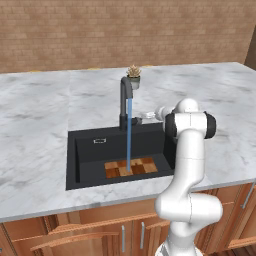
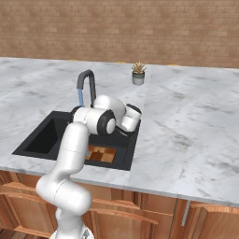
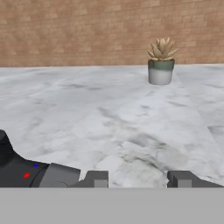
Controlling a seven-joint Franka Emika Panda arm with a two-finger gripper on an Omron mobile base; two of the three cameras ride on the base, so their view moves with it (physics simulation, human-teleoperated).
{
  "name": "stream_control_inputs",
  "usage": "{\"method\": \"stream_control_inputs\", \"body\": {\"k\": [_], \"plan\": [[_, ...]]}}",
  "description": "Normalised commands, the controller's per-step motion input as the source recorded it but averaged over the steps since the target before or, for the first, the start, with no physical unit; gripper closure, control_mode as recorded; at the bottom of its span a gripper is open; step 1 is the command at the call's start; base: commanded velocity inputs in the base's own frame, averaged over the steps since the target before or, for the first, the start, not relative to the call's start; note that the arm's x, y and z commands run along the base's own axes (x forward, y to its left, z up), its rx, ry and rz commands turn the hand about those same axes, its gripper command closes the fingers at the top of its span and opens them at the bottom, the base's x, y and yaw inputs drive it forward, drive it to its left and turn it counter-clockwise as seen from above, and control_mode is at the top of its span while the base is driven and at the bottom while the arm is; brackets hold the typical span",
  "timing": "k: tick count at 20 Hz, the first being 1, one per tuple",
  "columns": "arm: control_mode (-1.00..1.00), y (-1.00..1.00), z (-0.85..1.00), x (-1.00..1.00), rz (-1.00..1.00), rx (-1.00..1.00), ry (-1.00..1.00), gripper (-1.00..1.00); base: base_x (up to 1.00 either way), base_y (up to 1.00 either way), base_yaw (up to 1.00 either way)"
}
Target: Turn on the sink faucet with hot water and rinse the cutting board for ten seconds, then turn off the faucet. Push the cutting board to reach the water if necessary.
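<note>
The sink faucet (image 1: 124,99) stands behind the black sink (image 1: 84,150), and a thin blue stream of water (image 1: 129,134) falls from its spout. The water lands on the checkered cutting board (image 1: 131,167) lying on the basin floor. My gripper (image 1: 144,117) hovers just right of the faucet's base, over the counter. In the hand view the gripper (image 3: 139,180) is open, with nothing between its tips. The faucet's dark base (image 3: 24,171), with red and blue dots, sits left of them. From the right base view, the arm hides part of the faucet (image 2: 87,80) and the cutting board (image 2: 102,154).
A small potted plant (image 1: 133,76) stands on the marble counter (image 1: 40,115) behind the faucet, and it lies straight ahead in the hand view as well (image 3: 161,65). A brick wall closes the back. Wooden cabinet fronts run below the counter's front edge.
</note>
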Motion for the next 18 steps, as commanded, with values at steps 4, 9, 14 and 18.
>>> {"method": "stream_control_inputs", "body": {"k": [4,9,14,18], "plan": [[-1.0,0.55,-0.2,0.01,0.01,0.0,0.0,-1.0,0.0,0.0,0.0],[-1.0,0.53,-0.22,0.0,0.02,0.0,0.0,-1.0,0.0,0.0,0.0],[-1.0,0.56,-0.22,0.0,0.0,0.0,0.0,-1.0,0.0,0.0,0.0],[-1.0,0.54,-0.23,0.0,0.0,0.0,0.0,-1.0,0.0,0.0,0.0]]}}
